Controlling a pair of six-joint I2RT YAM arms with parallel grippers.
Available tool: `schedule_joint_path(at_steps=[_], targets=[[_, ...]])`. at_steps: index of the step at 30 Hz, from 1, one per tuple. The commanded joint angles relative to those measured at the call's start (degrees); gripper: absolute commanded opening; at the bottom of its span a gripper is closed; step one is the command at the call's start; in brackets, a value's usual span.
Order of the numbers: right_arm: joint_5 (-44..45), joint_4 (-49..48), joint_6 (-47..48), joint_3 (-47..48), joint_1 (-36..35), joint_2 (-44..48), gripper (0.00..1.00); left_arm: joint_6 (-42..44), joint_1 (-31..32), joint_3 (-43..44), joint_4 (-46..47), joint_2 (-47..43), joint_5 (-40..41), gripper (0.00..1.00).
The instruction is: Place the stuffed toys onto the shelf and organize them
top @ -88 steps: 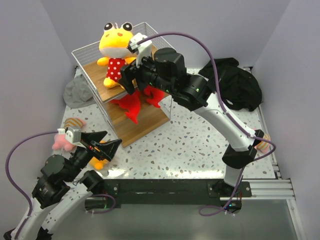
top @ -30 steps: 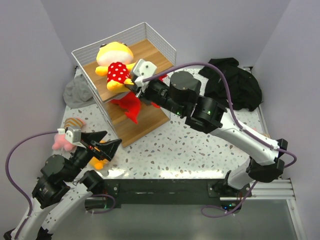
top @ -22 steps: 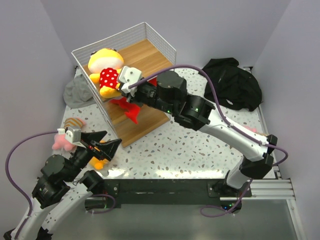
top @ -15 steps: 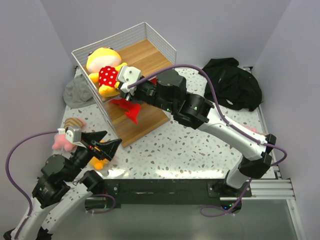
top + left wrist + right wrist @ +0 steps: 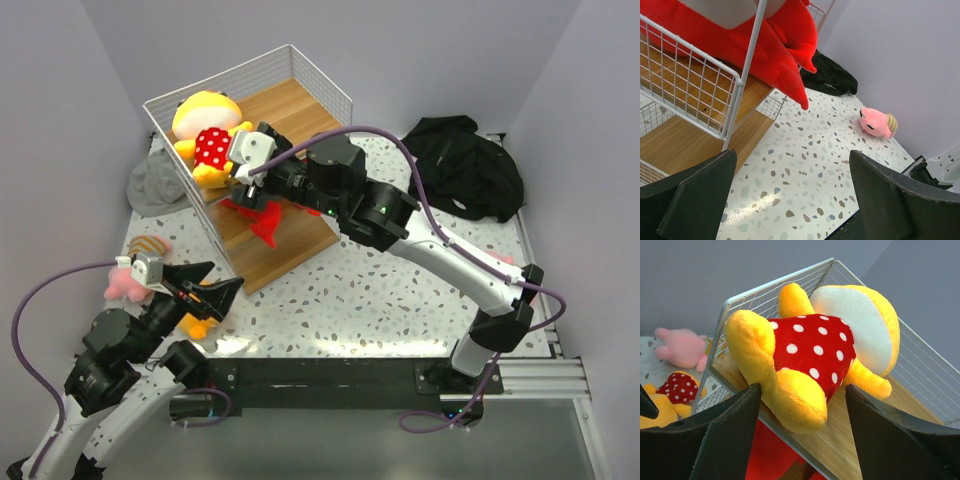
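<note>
Lying at the edge of the shelf's (image 5: 318, 78) top board (image 5: 880, 450), feet between the right gripper's (image 5: 801, 390) parted, empty fingers, the doll (image 5: 815, 347) was judged liable to be snagged and dragged off on withdrawal; the left gripper (image 5: 792, 152) was seen open, empty.

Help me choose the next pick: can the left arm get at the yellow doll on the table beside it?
Probably yes. The left gripper hangs open well above the yellow doll on the table, and nothing seems to cover it; the pink toy lies off to one side.
</note>
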State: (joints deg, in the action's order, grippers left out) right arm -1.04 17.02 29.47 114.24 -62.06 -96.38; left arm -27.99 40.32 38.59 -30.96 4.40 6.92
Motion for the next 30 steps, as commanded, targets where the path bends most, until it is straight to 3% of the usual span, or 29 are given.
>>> schedule_joint_path(at_steps=[1,19,22,30], targets=[[0.25,-1.64,1.55,2.39,0.54,1.02,0.72,-0.49,0.29,-0.01,1.34,1.74,0.55,1.00],[2.10,-0.76,-0.29,1.08,1.68,3.56,0.78,-1.89,0.29,0.08,0.73,3.59,2.66,1.00],[1.22,-0.93,-1.61,-0.24,1.68,5.58,0.81,-4.69,0.29,0.87,-1.28,4.38,6.87,0.99],[-0.19,-2.51,-5.65,-8.57,1.68,15.32,0.88,-17.51,0.20,3.95,-10.95,4.56,29.36,0.98]])
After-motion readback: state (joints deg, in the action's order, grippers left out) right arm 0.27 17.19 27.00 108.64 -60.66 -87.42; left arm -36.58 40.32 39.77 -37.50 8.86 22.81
